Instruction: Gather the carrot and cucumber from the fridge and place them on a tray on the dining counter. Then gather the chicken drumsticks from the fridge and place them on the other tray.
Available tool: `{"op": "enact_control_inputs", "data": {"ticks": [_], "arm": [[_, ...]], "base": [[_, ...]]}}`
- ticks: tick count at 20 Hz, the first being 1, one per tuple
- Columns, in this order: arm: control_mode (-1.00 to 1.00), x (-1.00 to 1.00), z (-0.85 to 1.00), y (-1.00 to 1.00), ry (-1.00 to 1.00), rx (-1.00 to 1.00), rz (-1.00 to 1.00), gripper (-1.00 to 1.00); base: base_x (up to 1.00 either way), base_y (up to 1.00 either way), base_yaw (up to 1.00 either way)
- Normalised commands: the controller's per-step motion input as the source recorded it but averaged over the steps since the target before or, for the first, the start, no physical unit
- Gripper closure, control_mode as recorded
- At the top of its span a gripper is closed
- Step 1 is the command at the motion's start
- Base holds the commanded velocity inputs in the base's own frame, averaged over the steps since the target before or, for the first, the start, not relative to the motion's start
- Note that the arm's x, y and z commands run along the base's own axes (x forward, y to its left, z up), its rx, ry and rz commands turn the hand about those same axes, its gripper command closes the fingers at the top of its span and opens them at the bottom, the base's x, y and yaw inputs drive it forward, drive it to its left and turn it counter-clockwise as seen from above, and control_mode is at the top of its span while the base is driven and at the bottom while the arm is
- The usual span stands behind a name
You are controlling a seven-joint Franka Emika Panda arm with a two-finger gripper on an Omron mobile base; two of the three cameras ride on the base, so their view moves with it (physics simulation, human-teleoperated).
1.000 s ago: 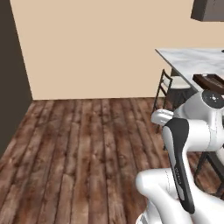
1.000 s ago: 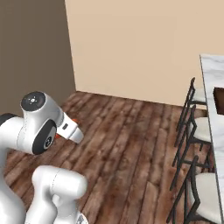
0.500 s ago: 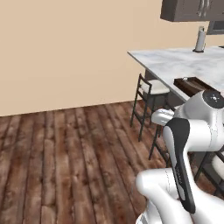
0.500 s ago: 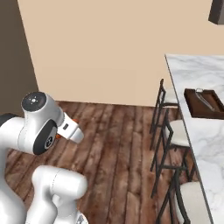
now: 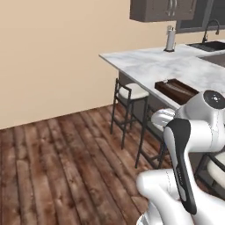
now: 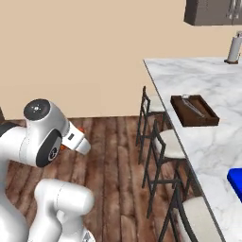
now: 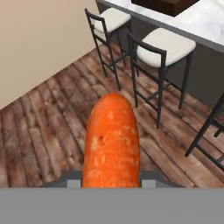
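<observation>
You're ferrying the carrot, jaws clenched on it; next, reach the brown tray on the counter

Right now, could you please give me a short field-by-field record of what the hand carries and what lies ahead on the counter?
held: carrot, pointing away from the hand
hand state: shut on the carrot
counter: white marble, to the robot's right
brown tray: on the counter near its edge, something thin and grey lying in it
blue thing: on the counter, cut off by the frame
stools: in a row along the counter
floor: dark wood planks
</observation>
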Motion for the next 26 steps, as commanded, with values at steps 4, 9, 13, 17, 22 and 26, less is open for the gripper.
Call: {"op": "enact_control_inputs", "data": {"ticks": [4, 9, 13, 17, 22, 26], "arm": [[1.0, 0.0, 0.0, 0.0, 0.0, 0.0, 0.0, 1.0], [1.0, 0.0, 0.0, 0.0, 0.0, 0.0, 0.0, 1.0], [1.0, 0.0, 0.0, 0.0, 0.0, 0.0, 0.0, 1.0], [1.0, 0.0, 0.0, 0.0, 0.0, 0.0, 0.0, 1.0], [1.0, 0.0, 0.0, 0.0, 0.0, 0.0, 0.0, 1.0], [1.0, 0.0, 0.0, 0.0, 0.0, 0.0, 0.0, 1.0]], "base": [[0.54, 0.33, -0.41], [0.64, 0.45, -0.39], [0.52, 0.38, -0.39], [0.37, 0.41, -0.39], [0.38, 0.45, -0.36], [0.39, 0.46, -0.33]]}}
